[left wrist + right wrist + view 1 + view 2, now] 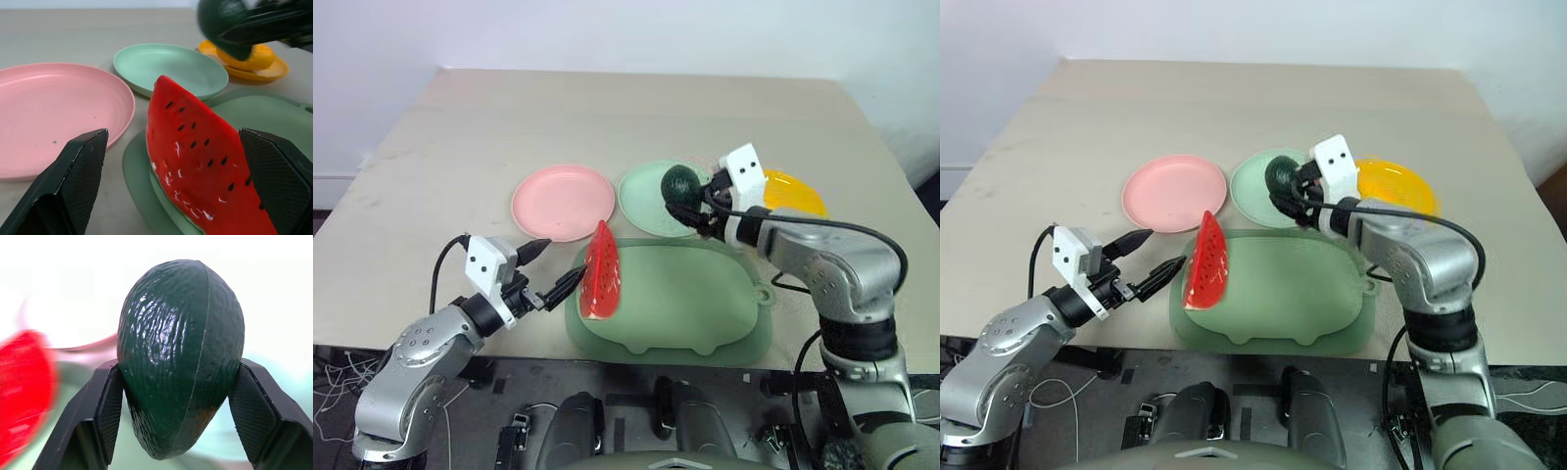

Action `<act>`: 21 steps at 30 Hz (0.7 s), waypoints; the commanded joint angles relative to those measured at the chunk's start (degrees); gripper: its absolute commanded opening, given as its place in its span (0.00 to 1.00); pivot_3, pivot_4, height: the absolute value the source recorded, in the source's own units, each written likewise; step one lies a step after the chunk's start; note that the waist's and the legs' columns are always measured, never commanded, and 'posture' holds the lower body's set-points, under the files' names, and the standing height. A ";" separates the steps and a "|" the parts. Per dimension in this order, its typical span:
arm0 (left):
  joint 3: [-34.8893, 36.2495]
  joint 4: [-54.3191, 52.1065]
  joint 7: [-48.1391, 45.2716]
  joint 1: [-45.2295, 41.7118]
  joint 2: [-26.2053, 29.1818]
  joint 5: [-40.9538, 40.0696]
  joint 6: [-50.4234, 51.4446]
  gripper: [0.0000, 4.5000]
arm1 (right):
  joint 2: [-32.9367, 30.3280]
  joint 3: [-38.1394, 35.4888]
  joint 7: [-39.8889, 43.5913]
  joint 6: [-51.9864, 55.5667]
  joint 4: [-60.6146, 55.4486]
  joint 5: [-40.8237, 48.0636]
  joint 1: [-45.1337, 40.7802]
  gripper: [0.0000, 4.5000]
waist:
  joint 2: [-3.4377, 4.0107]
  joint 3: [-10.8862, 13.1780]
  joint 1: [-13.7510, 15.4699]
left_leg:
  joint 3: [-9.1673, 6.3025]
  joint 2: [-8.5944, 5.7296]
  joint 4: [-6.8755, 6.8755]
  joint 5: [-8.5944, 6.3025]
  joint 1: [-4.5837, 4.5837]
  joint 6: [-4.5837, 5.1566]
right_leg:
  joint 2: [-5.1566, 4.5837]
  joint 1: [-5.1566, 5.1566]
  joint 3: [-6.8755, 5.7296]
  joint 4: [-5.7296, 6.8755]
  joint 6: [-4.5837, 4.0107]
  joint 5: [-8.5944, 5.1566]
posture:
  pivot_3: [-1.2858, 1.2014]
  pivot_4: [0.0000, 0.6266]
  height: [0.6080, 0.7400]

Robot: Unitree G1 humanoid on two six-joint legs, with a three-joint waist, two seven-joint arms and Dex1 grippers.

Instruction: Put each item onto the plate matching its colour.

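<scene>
Avocado pinched in right gripper above mint plate, left gripper spread beside watermelon wedge on tray

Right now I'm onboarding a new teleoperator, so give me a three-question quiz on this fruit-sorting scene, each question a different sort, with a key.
1. True or false: the right gripper is shut on the avocado.
2. Multiple choice: the mango lies on which plate? A) pink plate B) mint green plate C) yellow plate
3. Fill in: the watermelon wedge rests on the left edge of the pale green ____.

Key
1. True; its fingers clamp the avocado above the mint green plate.
2. C; the yellow plate. The pink plate holds no fruit.
3. Tray; the left gripper is open, its fingers to the left of the wedge.
</scene>
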 commanded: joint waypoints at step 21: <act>-4.99 -14.91 27.39 -11.48 5.38 -22.73 27.20 1.00 | 0.97 -0.88 9.54 -31.34 9.06 -14.53 2.45 1.00 | 0.01 0.03 0.38 | -0.06 -0.01 0.01 0.03 0.07 -0.06 | 0.00 0.08 0.01 0.03 0.16 0.11 | 0.52 0.24 1.00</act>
